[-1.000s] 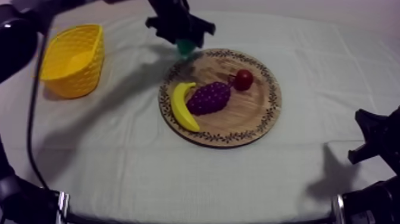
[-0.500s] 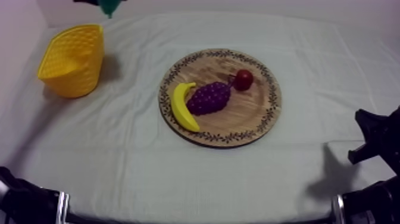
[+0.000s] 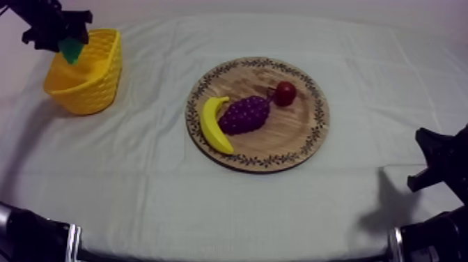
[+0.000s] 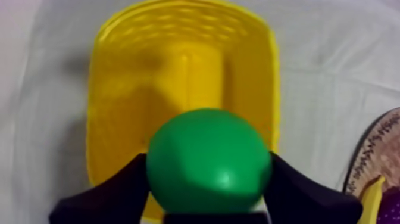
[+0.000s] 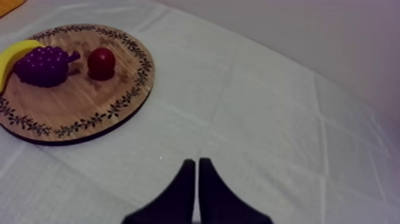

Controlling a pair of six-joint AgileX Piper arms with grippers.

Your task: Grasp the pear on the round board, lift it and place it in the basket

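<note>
My left gripper [image 3: 67, 43] hangs over the yellow basket [image 3: 90, 76] at the table's far left, opening around the green pear [image 3: 70, 50]. In the left wrist view the pear [image 4: 208, 162] sits between the black fingers [image 4: 113, 196], right above the open basket [image 4: 125, 101]. The round wooden board [image 3: 296, 132] lies mid-table with a banana [image 3: 212, 125], a bunch of grapes [image 3: 245, 114] and a small red fruit [image 3: 284, 93] on it. My right gripper [image 3: 435, 164] rests low at the table's right side; in the right wrist view its fingers [image 5: 186, 190] lie together as a narrow wedge.
In the right wrist view the board [image 5: 113, 95] lies ahead of my right gripper [image 5: 197, 184], with bare cloth between them. A rim of the board [image 4: 381, 149] shows beside the basket in the left wrist view.
My left gripper has carried the pear from the board's far edge leftward across the table, then over the basket. The right arm has not moved.
</note>
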